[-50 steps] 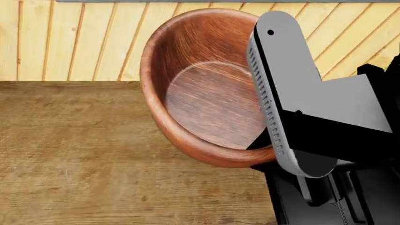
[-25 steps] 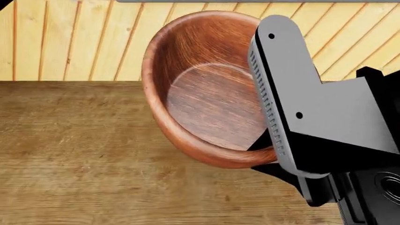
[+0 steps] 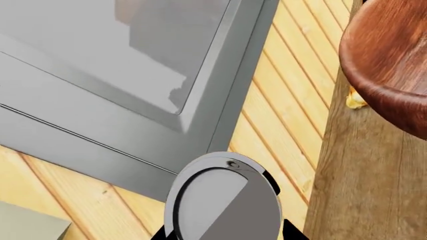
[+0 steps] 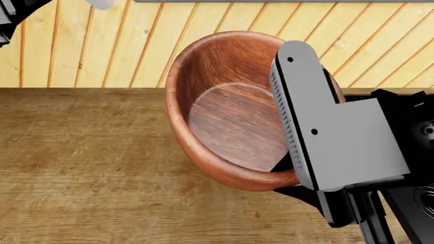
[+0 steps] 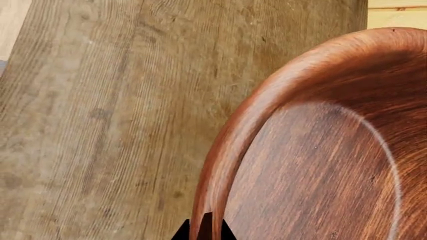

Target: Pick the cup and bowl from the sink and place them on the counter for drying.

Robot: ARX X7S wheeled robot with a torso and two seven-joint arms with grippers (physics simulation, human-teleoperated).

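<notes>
The reddish-brown wooden bowl (image 4: 224, 122) hangs tilted just above the wood-grain counter (image 4: 88, 168), its opening facing me. My right gripper (image 4: 290, 177) is shut on its near-right rim. In the right wrist view the black fingertips (image 5: 217, 232) pinch the rim of the bowl (image 5: 320, 165) over the counter (image 5: 100, 100). The left wrist view shows the bowl (image 3: 393, 60) from outside and the grey cup (image 3: 223, 200); its jaws are shut on the cup. My left arm (image 4: 7, 18) is at the head view's far left corner. The cup's edge shows at the top left of the head view.
A corner of the black sink (image 4: 417, 213) with a round drain lies at the near right, beside the counter. The pale plank wall (image 4: 81, 46) stands behind the counter. A grey framed panel (image 3: 120, 75) hangs on that wall in the left wrist view.
The bowl has dropped lower and slightly right in the head view, still in my right gripper. The sink has slid rightward in view, and my left arm has appeared at the top left.
</notes>
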